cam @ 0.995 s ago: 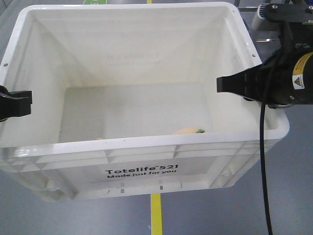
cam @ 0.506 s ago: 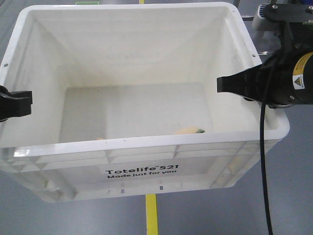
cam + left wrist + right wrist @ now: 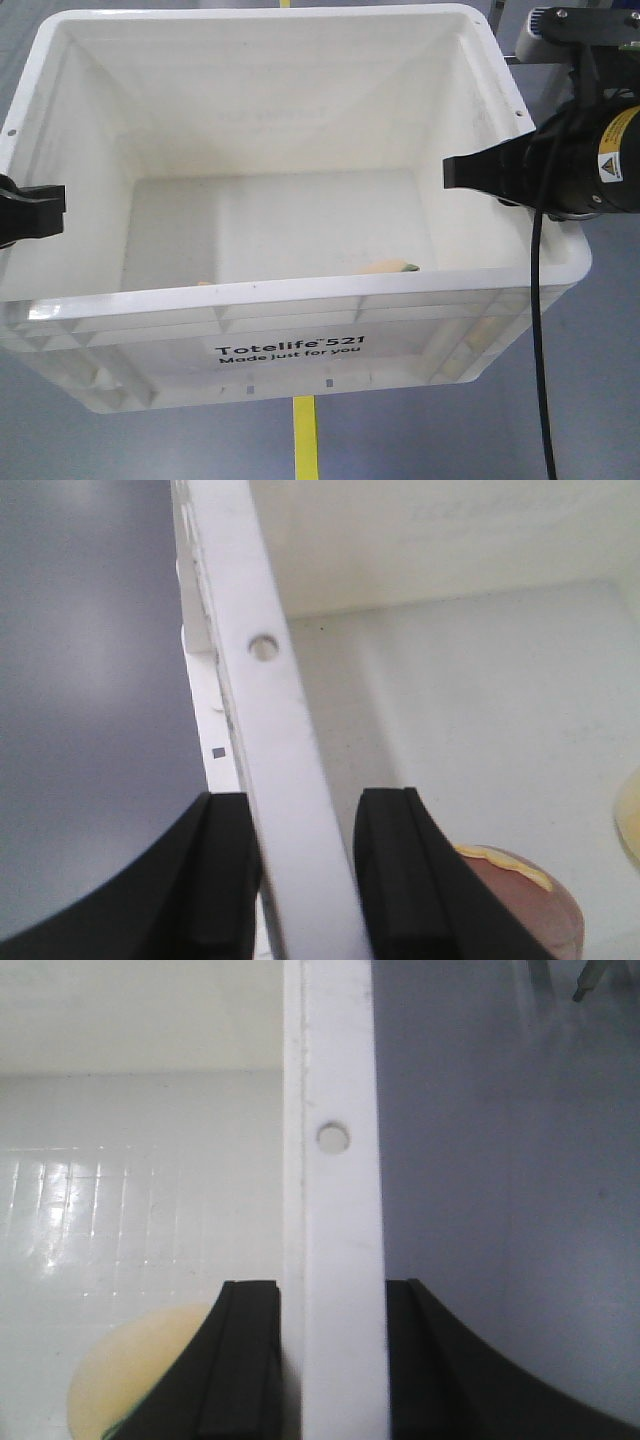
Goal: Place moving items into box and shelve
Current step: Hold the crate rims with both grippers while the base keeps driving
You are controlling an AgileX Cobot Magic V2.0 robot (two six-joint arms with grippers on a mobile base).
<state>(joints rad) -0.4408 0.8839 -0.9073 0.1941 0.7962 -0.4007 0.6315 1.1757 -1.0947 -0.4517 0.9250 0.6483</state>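
Front view, looking down into a big white plastic box point(image 3: 300, 292) w/ a ribbed rim and "Totelife 521" printed on the near side. Grey floor point(image 3: 600, 400) w/ a yellow line point(image 3: 305, 440) shows underneath, so the box looks to be hanging in the air btwn the two arms, not resting on anything. No shelf in any view.

Left hand point(image 3: 308, 880): black fingers pinched narrow on the box's left rim, one finger outside the wall and one inside. The rim runs slightly slanted btwn them. Right hand point(image 3: 332, 1360): same grip on the right rim, fingers tight against both faces, rim straight.

Both items are inside, on the box bottom near the front wall. The pale yellow lump point(image 3: 130, 1370) w/ a green edge sits just under the right hand. The pinkish lump point(image 3: 520, 900) sits below the left hand's inner finger. They are well apart.

Judgement: loading looks done and the carry to the shelf is the step in hand.

Risks:
- Each grip is only a thin pinch on smooth plastic. If one arm goes faster or higher, the rim could slide out and the box drop.
- Arms drifting apart or together would bend the walls and loosen the hold.
- Any tilt would roll the loose lumps and shift the weight.
- The right arm's black cable point(image 3: 540, 350) hangs by the front corner and could snag.
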